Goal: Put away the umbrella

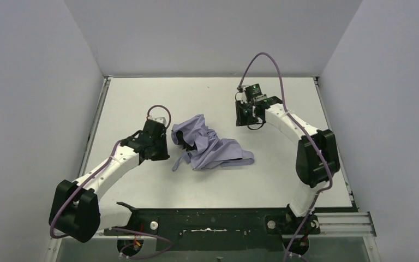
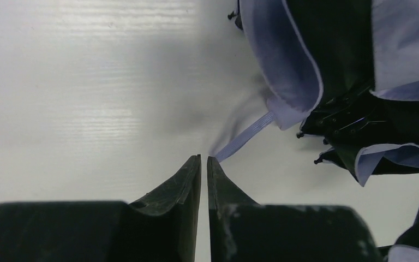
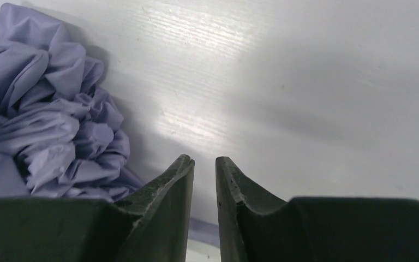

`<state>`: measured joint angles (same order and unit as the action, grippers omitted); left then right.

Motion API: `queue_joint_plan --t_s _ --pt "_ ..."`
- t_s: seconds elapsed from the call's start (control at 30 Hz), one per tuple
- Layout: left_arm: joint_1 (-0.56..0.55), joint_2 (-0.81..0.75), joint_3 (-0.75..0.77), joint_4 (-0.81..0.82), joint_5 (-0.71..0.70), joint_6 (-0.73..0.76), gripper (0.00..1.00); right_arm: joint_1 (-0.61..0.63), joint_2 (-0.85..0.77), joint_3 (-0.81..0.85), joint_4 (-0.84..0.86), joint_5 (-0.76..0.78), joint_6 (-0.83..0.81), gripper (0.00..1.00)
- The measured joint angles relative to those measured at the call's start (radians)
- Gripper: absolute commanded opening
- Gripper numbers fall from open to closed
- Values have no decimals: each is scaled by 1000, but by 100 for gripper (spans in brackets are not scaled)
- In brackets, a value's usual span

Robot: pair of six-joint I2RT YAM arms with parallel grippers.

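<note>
The umbrella (image 1: 207,144) lies crumpled in the middle of the white table, lavender fabric outside and black inside. In the left wrist view its canopy folds (image 2: 289,65) and thin black ribs (image 2: 343,117) fill the upper right. A lavender strap (image 2: 248,136) runs down from them and ends right beside my left gripper (image 2: 204,158). That gripper is shut, with only a hairline of table showing between its fingers. It sits at the umbrella's left edge (image 1: 168,146). My right gripper (image 3: 203,159) stands slightly open and empty, with bunched fabric (image 3: 49,120) to its left. It hovers right of the umbrella (image 1: 252,124).
Grey walls close in the white table (image 1: 142,98) on the left, back and right. A black base rail (image 1: 207,224) carrying both arm mounts runs along the near edge. Purple cables loop above each arm.
</note>
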<state>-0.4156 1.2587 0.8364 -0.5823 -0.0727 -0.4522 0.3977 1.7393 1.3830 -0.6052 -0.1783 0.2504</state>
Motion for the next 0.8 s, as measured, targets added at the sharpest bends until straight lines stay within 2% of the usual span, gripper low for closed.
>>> queue_joint_plan --t_s 0.17,0.37,0.63,0.8 --pt "-41 0 -105 79 5 -82 6 -4 172 78 49 -67 -5 22" --pt "-77 94 -121 193 24 -129 6 -2 275 108 89 -152 -8 20" --pt "-105 219 -113 279 47 -148 6 38 328 132 110 -201 -15 18" --pt "-106 300 -43 291 55 -124 6 81 333 145 111 -217 -34 18"
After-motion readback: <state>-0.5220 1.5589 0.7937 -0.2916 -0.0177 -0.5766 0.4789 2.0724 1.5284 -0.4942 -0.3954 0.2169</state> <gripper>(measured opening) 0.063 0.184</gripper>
